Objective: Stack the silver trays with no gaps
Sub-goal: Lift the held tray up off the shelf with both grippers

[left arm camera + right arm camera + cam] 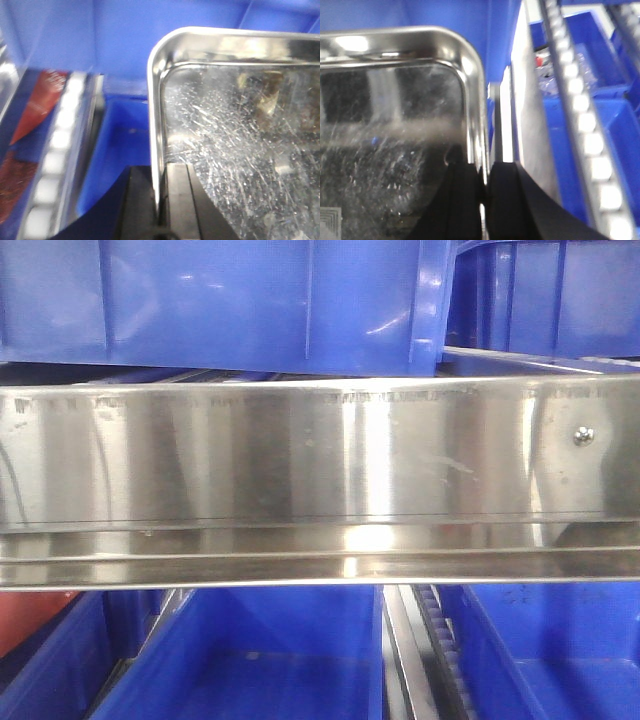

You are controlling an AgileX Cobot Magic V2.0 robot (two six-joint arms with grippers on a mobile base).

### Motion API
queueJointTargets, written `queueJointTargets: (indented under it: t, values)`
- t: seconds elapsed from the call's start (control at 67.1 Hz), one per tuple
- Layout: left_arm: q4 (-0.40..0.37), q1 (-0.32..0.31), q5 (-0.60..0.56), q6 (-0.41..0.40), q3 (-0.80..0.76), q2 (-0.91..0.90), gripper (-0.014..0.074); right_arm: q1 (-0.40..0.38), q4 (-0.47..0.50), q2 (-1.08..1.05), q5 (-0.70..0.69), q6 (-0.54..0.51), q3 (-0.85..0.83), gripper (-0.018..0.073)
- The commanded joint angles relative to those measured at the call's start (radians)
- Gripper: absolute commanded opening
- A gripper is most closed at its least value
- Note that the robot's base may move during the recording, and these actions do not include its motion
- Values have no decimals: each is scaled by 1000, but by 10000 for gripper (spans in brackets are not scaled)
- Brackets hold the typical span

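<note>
Left claw [159, 175] pinching silver tray [240, 130] rim, right claw [484, 175] pinching opposite rim, blue bin [120, 145] beneath

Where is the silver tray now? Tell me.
The silver tray shows in both wrist views among blue bins, jaws of the left gripper shut on its left rim, the right gripper on its right rim.

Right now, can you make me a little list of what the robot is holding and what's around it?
Left tool: shut on the side rim of a silver tray
Right tool: shut on the side rim of a silver tray
One tray or two: cannot tell
Past the tray's edge: blue bin
Front view: steel shelf rail, blue bins above and below
</note>
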Motion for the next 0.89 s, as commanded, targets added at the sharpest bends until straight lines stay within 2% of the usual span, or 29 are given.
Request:
queueJointTargets:
  t: [0.0,0.089,0.194,0.566,0.7,0.879]
  values:
    - [86,-101,-4,-61,26,-12,-16,50,-46,-31,-45,48,47,-21]
    - [115,-168,-4,-96,37,-10,-16,70,-46,-41,-45,59,74,-21]
    - [109,-198,-4,-125,37,-10,-16,74,-46,-41,-45,73,92,-21]
    - [96,-196,-4,-130,37,-4,-16,74,-46,-47,-45,79,93,-21]
    - [79,-175,-4,-130,37,15,-16,74,-46,-49,-45,79,93,-21]
    - [92,-173,-4,-130,37,26,-16,74,-40,-49,-45,79,93,-21]
